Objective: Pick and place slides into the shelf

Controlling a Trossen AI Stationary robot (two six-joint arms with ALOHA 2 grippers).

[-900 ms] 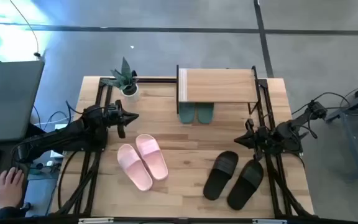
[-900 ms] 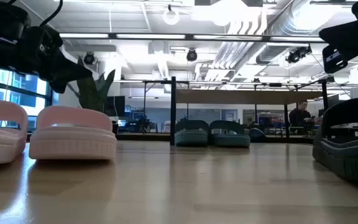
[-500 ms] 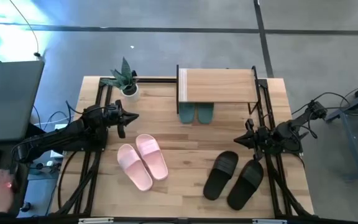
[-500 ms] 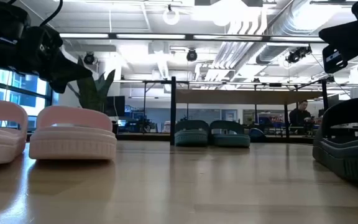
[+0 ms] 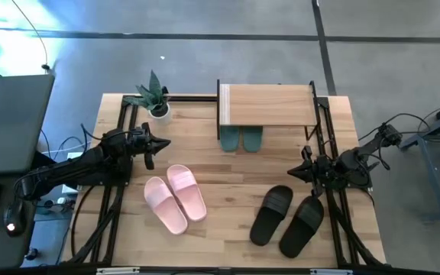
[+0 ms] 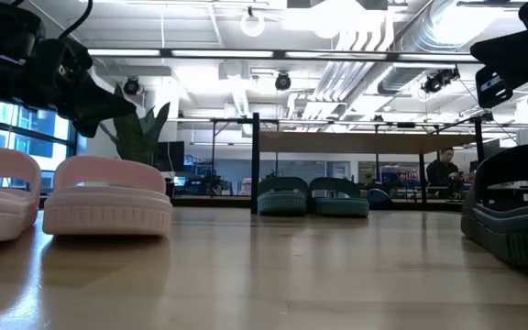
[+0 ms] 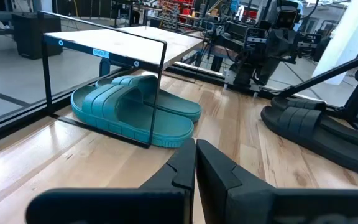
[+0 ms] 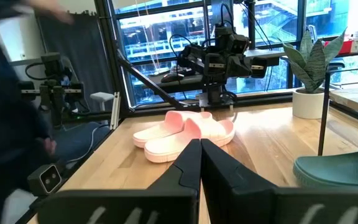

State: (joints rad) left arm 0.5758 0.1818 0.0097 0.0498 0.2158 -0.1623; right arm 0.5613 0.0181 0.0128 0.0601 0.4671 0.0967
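Observation:
The light pink slides (image 5: 176, 198) lie side by side on their soles at the table's near left, also in the low view (image 6: 71, 197) and the right wrist view (image 8: 185, 132). The black slides (image 5: 287, 218) rest on their soles at the near right. The shelf (image 5: 266, 107) stands at the far middle, with a teal pair (image 5: 241, 138) under its top board. My left gripper (image 5: 163, 143) hovers shut just beyond the pink pair. My right gripper (image 5: 292, 173) hovers shut just beyond the black pair. Neither touches anything.
A potted plant (image 5: 156, 99) stands at the far left corner. Black frame rails (image 5: 125, 130) run along both table sides. A person blurs across the right wrist view's edge (image 8: 5, 106). Bare wood lies between the two pairs of slides (image 5: 231, 195).
Both arms and all slides have kept still. A person's hand at the picture's lower left, beside the table, has drawn back out of the high view.

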